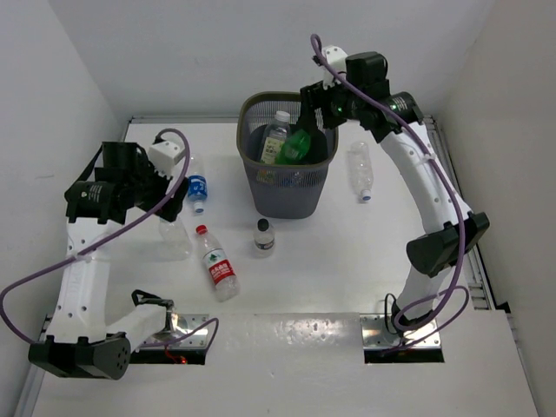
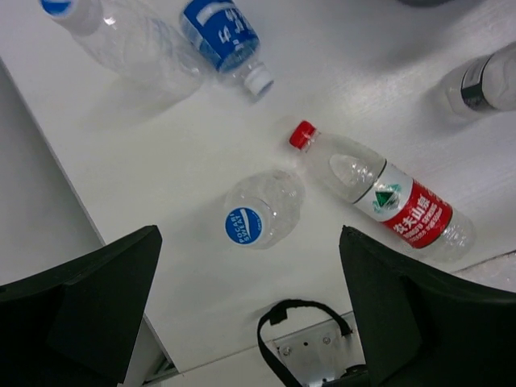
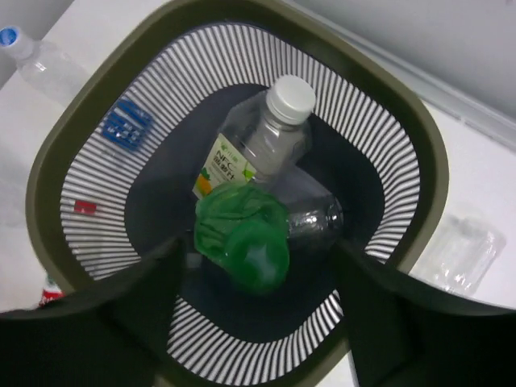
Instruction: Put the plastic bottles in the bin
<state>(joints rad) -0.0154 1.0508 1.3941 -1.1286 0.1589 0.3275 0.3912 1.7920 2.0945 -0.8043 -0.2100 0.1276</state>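
My right gripper (image 1: 314, 117) (image 3: 258, 274) hangs over the bin (image 1: 287, 189) (image 3: 48, 153), jaws open. An all-green bottle (image 1: 297, 146) (image 3: 246, 234) sits just below, clear of both fingers, beside a clear bottle with a yellow-green label (image 3: 258, 137) inside the bin. My left gripper (image 1: 165, 193) (image 2: 250, 266) is open above an upright clear bottle with a blue cap (image 1: 174, 239) (image 2: 262, 210). On the table lie a blue-labelled bottle (image 1: 197, 187) (image 2: 222, 28), a red-white labelled bottle (image 1: 217, 263) (image 2: 387, 197), a small black-capped bottle (image 1: 264, 236) and a clear bottle (image 1: 360, 169) right of the bin.
Another clear bottle (image 2: 121, 36) stands near the table's left edge beside the blue-labelled one. White walls close the table at the back and on both sides. Metal base plates (image 1: 404, 334) sit at the near edge.
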